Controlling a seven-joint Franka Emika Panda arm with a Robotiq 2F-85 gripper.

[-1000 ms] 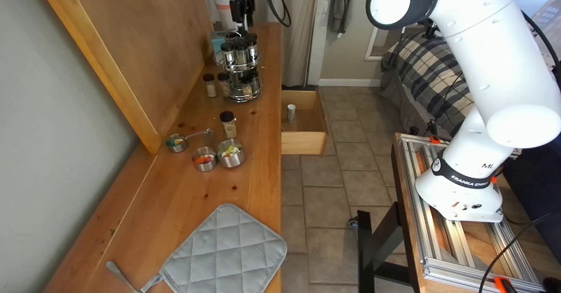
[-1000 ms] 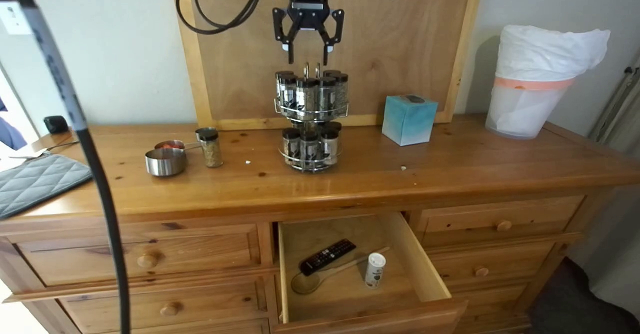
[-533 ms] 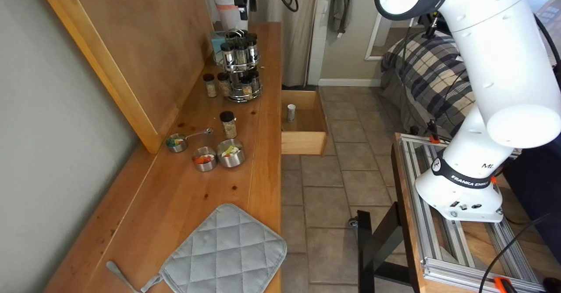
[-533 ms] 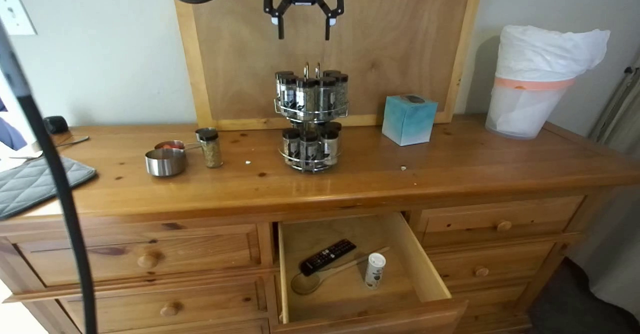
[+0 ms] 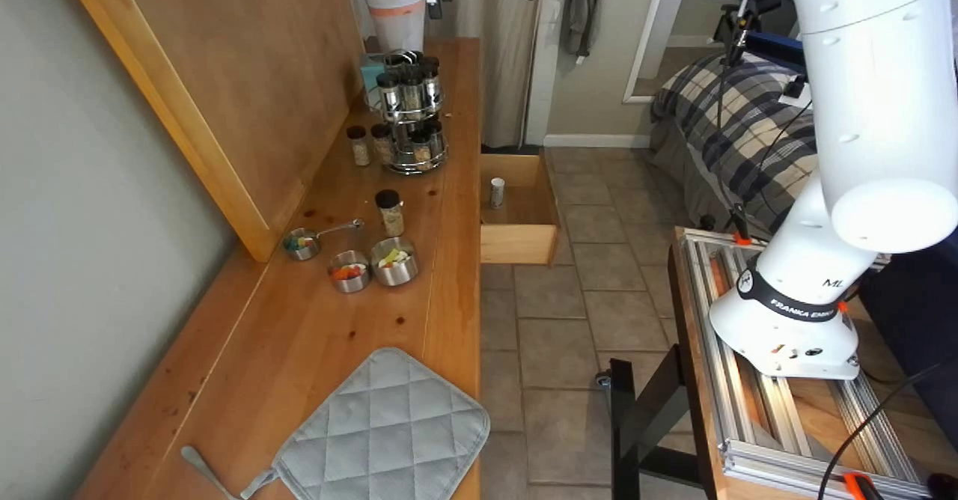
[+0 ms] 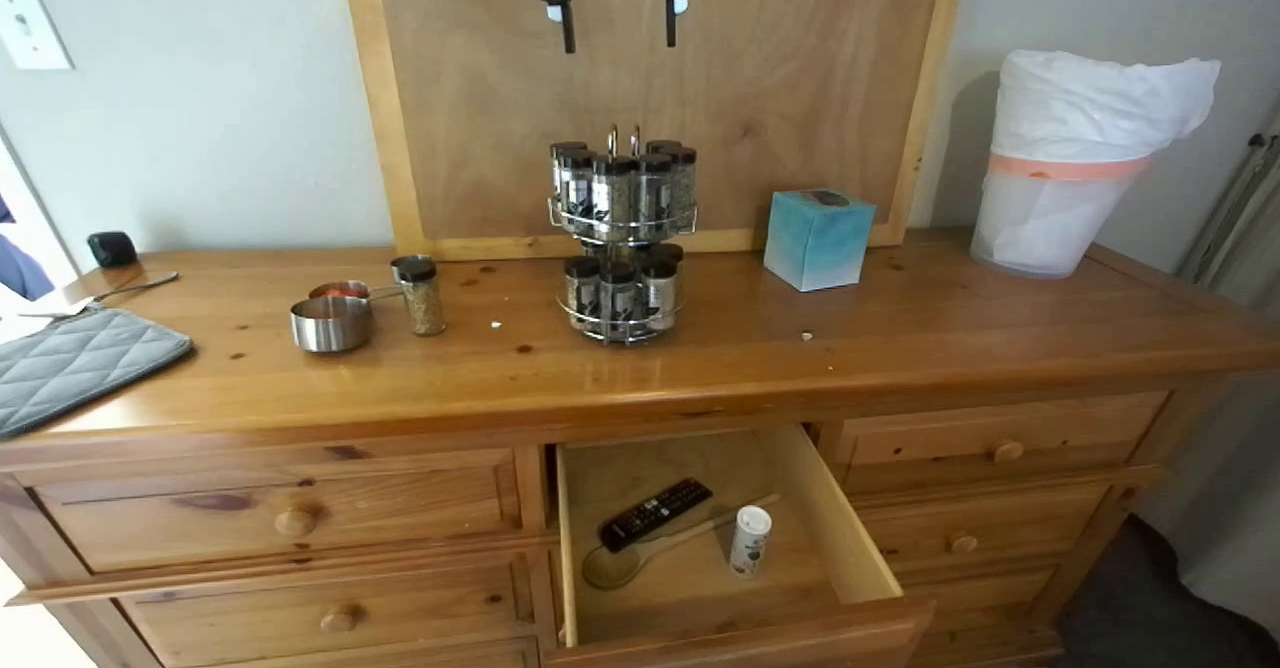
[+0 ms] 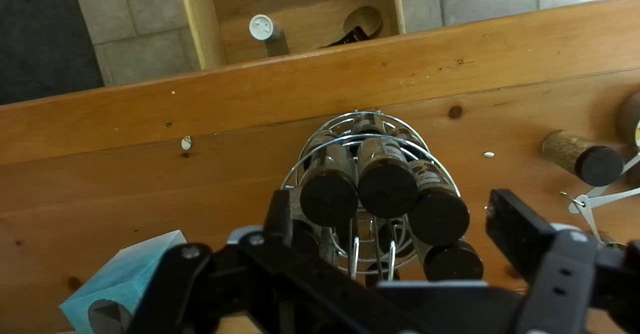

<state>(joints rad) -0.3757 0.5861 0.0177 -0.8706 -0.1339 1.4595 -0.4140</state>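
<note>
My gripper [image 6: 620, 46] hangs open in the air above the two-tier wire spice rack [image 6: 622, 335], with nothing between its fingers in either exterior view. Black-capped spice jars [image 6: 612, 193] fill the rack's upper tier, and more stand in the lower one. In the wrist view the gripper [image 7: 391, 211] spans the rack from above, its fingers [image 7: 517, 224] apart from the caps. Beside the rack, toward the wooden panel, two more jars [image 5: 359, 146] stand on the dresser top. A single jar [image 5: 390, 215] is upright near the measuring cups [image 5: 395, 262].
A blue tissue box [image 6: 820, 243] and a lined white bin [image 6: 1060, 203] stand along the dresser. Below, a pulled-out drawer [image 6: 850, 518] holds a remote [image 6: 655, 514], a wooden spoon [image 6: 612, 566] and a white shaker [image 6: 750, 540]. A grey pot holder [image 5: 389, 425] lies at the dresser's other end.
My gripper has risen away from the rack, and its jaws have spread wider than a second ago. The rack and the jars have stayed in place.
</note>
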